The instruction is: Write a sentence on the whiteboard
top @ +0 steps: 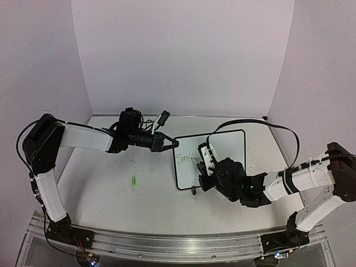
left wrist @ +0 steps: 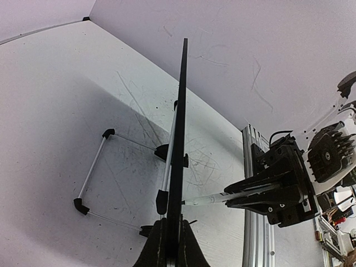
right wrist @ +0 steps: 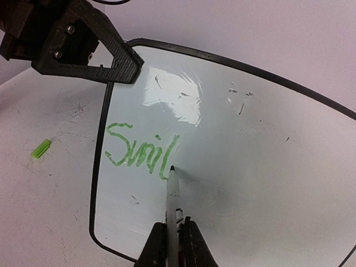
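Observation:
The whiteboard (top: 228,144) stands tilted at the table's middle, glossy white with a thin black frame. My left gripper (top: 176,143) is shut on its upper left edge; in the left wrist view (left wrist: 171,245) the board (left wrist: 181,111) shows edge-on between the fingers. My right gripper (top: 204,164) is shut on a white marker (right wrist: 173,194). The marker's tip touches the board (right wrist: 261,167) just right of the green writing (right wrist: 142,151), which reads about "Smil". The writing (top: 184,158) sits at the board's left side. My right gripper (right wrist: 173,245) is at the bottom of its own view.
A small green marker cap (top: 134,181) lies on the table left of the board and shows in the right wrist view (right wrist: 41,148). The board's wire stand (left wrist: 94,172) and black clip feet (top: 194,191) rest on the tabletop. A black cable (top: 261,123) arcs above the board's right side.

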Available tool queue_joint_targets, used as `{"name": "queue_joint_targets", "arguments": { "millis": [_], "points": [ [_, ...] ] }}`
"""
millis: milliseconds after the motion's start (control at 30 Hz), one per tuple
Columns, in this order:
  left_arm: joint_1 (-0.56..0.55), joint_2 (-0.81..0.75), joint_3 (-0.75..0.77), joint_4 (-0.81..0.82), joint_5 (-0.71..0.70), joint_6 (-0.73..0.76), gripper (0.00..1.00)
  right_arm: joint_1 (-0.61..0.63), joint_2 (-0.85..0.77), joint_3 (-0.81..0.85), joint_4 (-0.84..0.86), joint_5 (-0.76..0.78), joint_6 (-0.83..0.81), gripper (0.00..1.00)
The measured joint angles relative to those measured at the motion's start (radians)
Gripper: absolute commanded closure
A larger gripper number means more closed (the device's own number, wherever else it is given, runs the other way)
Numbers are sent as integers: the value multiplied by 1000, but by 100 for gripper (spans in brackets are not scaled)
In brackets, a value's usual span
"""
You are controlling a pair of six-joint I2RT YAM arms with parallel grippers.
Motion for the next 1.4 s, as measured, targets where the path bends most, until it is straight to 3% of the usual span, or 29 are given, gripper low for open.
{"name": "queue_joint_targets", "arguments": {
  "millis": [1400],
  "points": [
    [0, 0, 0, -2, -3, 0, 100, -6, 11, 21, -11, 58, 16, 100]
  ]
}}
